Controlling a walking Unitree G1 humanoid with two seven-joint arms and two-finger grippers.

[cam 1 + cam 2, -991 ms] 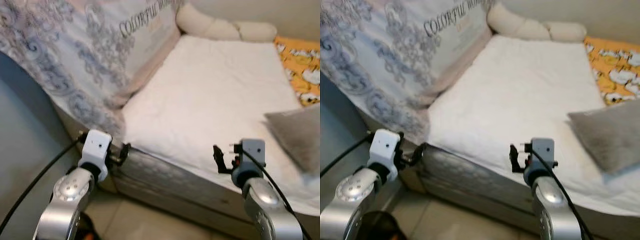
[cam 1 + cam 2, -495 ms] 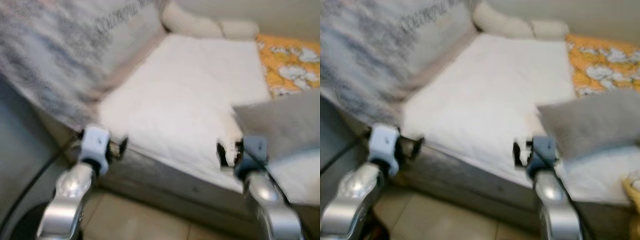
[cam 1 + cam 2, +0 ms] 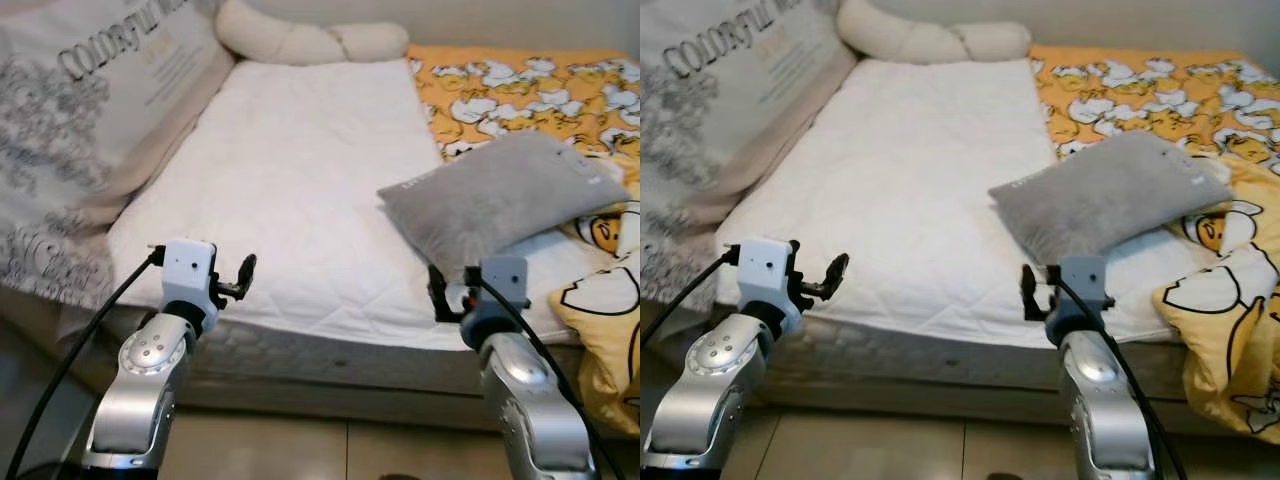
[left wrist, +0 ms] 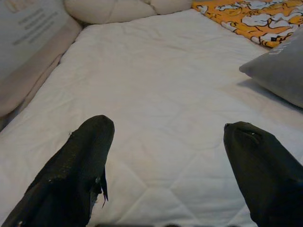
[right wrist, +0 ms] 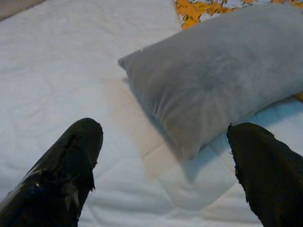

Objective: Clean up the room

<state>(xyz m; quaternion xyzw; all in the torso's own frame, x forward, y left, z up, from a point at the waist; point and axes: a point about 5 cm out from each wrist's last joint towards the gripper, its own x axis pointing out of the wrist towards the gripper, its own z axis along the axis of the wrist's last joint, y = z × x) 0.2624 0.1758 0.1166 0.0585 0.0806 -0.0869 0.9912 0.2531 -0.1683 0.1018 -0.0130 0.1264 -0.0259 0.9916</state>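
Both arms raised fwd; left gripper [image 4: 165, 161] & right gripper [image 5: 165, 165] w/ fingers spread, holding nothing.

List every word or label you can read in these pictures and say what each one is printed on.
"COLORFUL W..." in large dark capitals on the big patterned pillow leaning at the left side of the bed; the rest of the second word is cut off.
Smaller lines under that heading on the same pillow: too small to read.
A small dark mark near the edge of the grey pillow: too small to read.
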